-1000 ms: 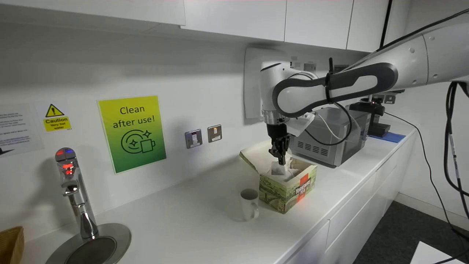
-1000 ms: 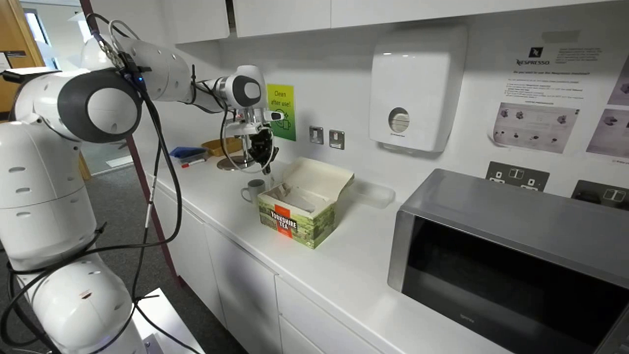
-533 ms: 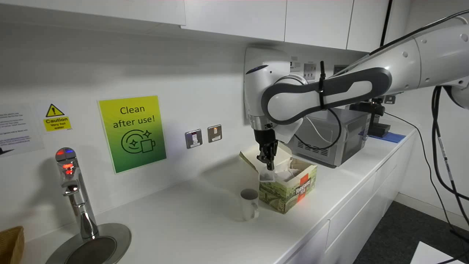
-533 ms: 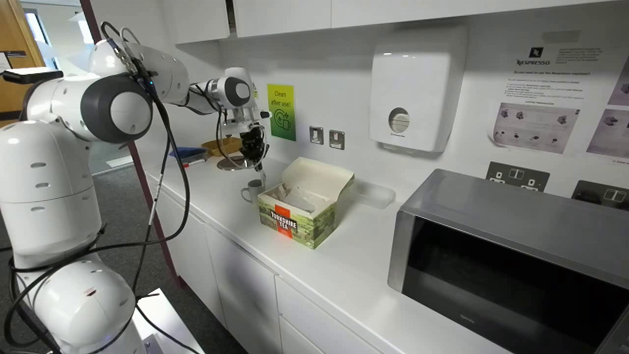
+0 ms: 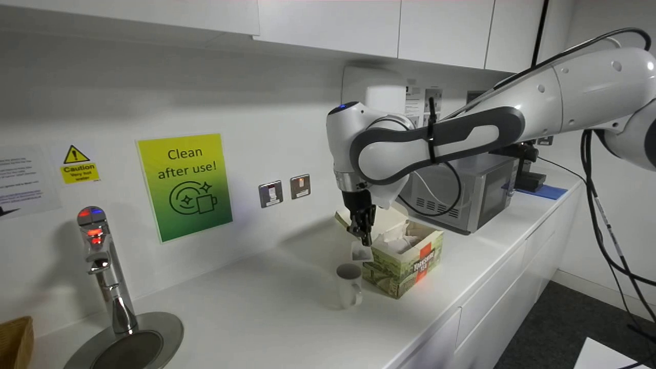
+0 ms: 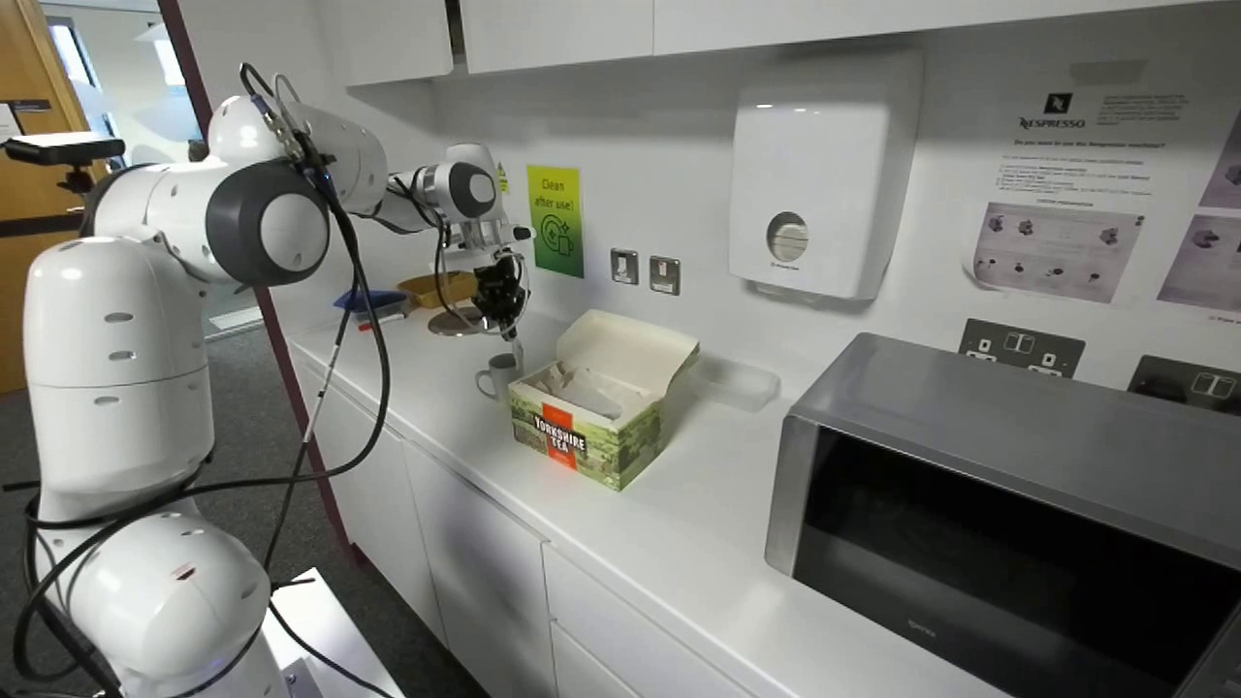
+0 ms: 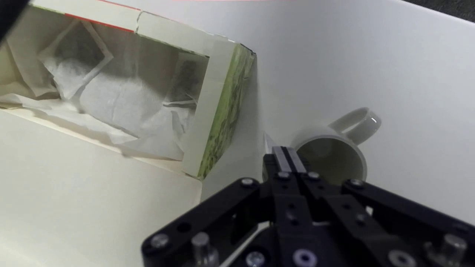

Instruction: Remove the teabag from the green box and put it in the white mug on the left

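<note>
- Your hand [image 5: 366, 243] pinches the bag [image 5: 362, 252] up top.
- Prob. v. light, limp, easily torn; you want its edge, w/ min. squeeze.

The teabag [image 5: 362, 252] has been carried left by the gripper [image 5: 366, 243], away from the opening of the green box [image 5: 407, 271] and closer to the white mug [image 5: 348, 290].

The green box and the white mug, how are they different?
The green box is bigger; the white mug is smaller. The box has corners and colourful printing; the mug is round and plain. The box has an open lid; the mug has a handle instead. Both stand on the counter, open at the top.
</note>
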Available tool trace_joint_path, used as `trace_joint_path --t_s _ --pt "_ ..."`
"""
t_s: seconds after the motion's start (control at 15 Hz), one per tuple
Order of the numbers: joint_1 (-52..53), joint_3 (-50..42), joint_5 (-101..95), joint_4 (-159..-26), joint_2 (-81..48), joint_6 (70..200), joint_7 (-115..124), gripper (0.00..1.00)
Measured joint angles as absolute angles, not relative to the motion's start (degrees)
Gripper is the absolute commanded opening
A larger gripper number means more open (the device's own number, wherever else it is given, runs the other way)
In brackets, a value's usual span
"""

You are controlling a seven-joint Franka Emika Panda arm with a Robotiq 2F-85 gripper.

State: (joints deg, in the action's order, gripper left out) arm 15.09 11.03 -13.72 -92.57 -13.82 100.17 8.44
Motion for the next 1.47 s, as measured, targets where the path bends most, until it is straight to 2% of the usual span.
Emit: trace_joint_path --t_s 1.47 --pt "20.62 11.06 -17.12 -85.05 -21.17 95.93 8.44 0.0"
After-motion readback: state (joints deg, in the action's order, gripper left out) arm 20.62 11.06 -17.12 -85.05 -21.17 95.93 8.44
